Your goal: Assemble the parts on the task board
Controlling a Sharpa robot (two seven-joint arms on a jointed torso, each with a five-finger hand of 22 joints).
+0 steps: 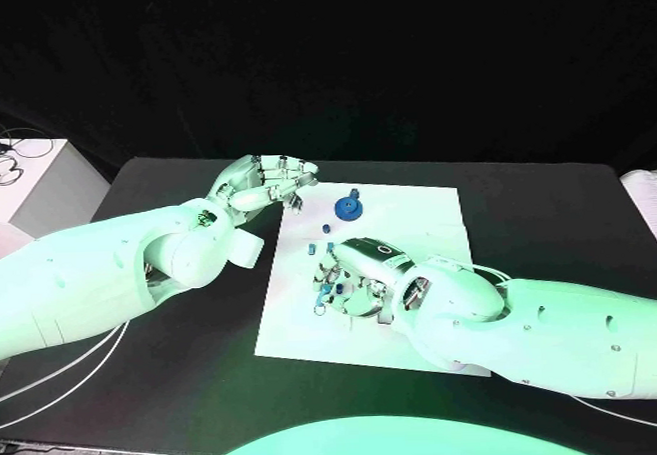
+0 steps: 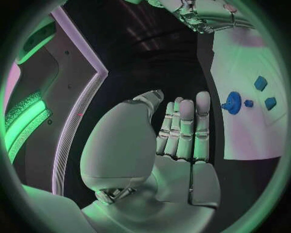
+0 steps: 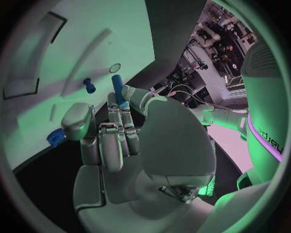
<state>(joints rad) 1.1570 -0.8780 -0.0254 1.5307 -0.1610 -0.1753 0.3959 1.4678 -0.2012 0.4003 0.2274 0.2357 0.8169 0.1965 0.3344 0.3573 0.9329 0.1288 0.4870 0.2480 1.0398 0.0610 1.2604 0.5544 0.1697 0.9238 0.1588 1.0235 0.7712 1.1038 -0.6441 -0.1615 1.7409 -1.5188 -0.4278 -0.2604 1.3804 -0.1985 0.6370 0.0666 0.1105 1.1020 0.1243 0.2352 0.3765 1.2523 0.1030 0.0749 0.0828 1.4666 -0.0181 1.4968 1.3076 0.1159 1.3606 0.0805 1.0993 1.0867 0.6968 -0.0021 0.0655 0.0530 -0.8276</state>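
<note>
Your left hand [image 1: 265, 182] hung over the black table [image 1: 544, 210] just off the far left corner of the task board [image 1: 415, 209]. Its fingers [image 2: 186, 124] lay straight and pressed side by side, with the thumb alongside, and nothing was in them. From the left wrist you could see the board's edge with a blue round part [image 2: 233, 103] on it, and 3 smaller blue parts [image 2: 261, 83] near it.

Your right hand [image 1: 362, 276] was low over the middle of the board, palm down. In the right wrist view its fingers [image 3: 113, 136] were curled in close together, and a blue cylindrical part [image 3: 118, 89] stood up between the fingertips, pinched there. Just beside one finger lay another blue part [image 3: 55, 137], touching or nearly touching it; you could not tell which. A small blue peg [image 3: 89, 86] stood on the board a little beyond the fingertips, near a small round hole [image 3: 114, 67].

From the head camera, the blue round part [image 1: 348, 204] sat on the far half of the board, between your 2 hands, with small blue pieces [image 1: 326, 228] scattered from it toward the right hand.
</note>
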